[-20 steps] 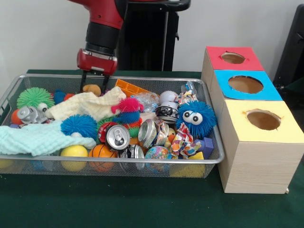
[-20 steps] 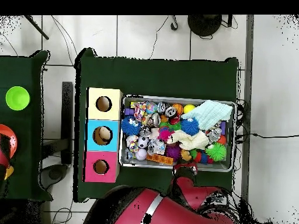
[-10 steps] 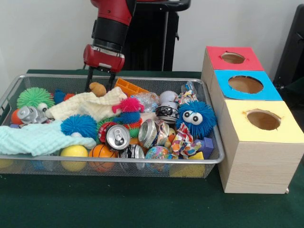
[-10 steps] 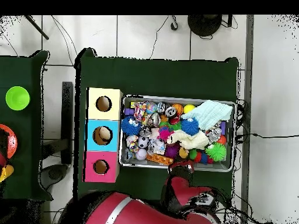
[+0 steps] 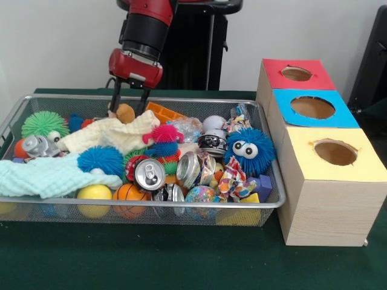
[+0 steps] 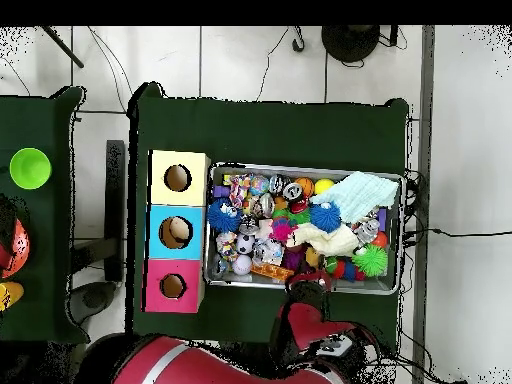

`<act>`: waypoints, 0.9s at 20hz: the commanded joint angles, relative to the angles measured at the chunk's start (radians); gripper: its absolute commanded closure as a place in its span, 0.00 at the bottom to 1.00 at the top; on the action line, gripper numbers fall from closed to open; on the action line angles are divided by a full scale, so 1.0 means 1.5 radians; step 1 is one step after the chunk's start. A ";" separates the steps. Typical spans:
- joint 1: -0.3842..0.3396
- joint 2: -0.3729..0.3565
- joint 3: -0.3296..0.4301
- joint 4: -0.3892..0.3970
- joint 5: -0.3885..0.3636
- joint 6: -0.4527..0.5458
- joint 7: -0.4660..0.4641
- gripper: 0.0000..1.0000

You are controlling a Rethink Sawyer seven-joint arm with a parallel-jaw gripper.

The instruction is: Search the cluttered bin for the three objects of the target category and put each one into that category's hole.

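— What sits closest to the camera?

— The wire-mesh bin [image 5: 275, 202] on the green table [image 5: 181, 260]. Along its near wall lie a yellow ball [image 5: 94, 193], a small basketball [image 5: 129, 193] and a silver can [image 5: 149, 174] with its top facing out. A pale green cloth [image 5: 48, 175] drapes the left end.

— And further in?

— A blue fuzzy toy with googly eyes [image 5: 249, 150] toward the right, a cream cloth [image 5: 112, 133] in the middle, and a green spiky ball [image 5: 44, 124] on the left. To the right of the bin, the yellow box [image 5: 329, 181], blue box [image 5: 311, 112] and red box [image 5: 293, 75] run front to back, each with a hole on top.

— Your gripper?

— My gripper [image 5: 128, 109] is at the bin's far edge, its two fingers spread wide on either side of a small tan plush toy [image 5: 125, 113], lying by the cream cloth.
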 commanded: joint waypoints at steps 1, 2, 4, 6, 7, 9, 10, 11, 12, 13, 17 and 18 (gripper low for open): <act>0.009 0.046 0.025 -0.030 0.064 -0.111 0.040 0.00; 0.011 0.049 0.024 -0.031 0.069 -0.115 0.040 0.00; 0.014 0.052 0.022 -0.034 0.074 -0.119 0.041 0.00; 0.014 0.055 0.023 -0.041 0.073 -0.117 0.044 0.00; 0.014 0.056 0.024 -0.044 0.072 -0.114 0.045 0.00; 0.014 0.059 0.027 -0.051 0.071 -0.110 0.047 0.00; 0.014 0.062 0.027 -0.052 0.071 -0.110 0.047 0.00; 0.015 0.063 0.027 -0.053 0.073 -0.111 0.047 0.00; 0.015 0.068 0.026 -0.053 0.075 -0.113 0.046 0.00; 0.015 0.070 0.027 -0.054 0.077 -0.113 0.046 0.00; 0.014 0.088 0.027 -0.062 0.088 -0.118 0.044 0.00; 0.015 0.091 0.024 -0.061 0.094 -0.124 0.042 0.00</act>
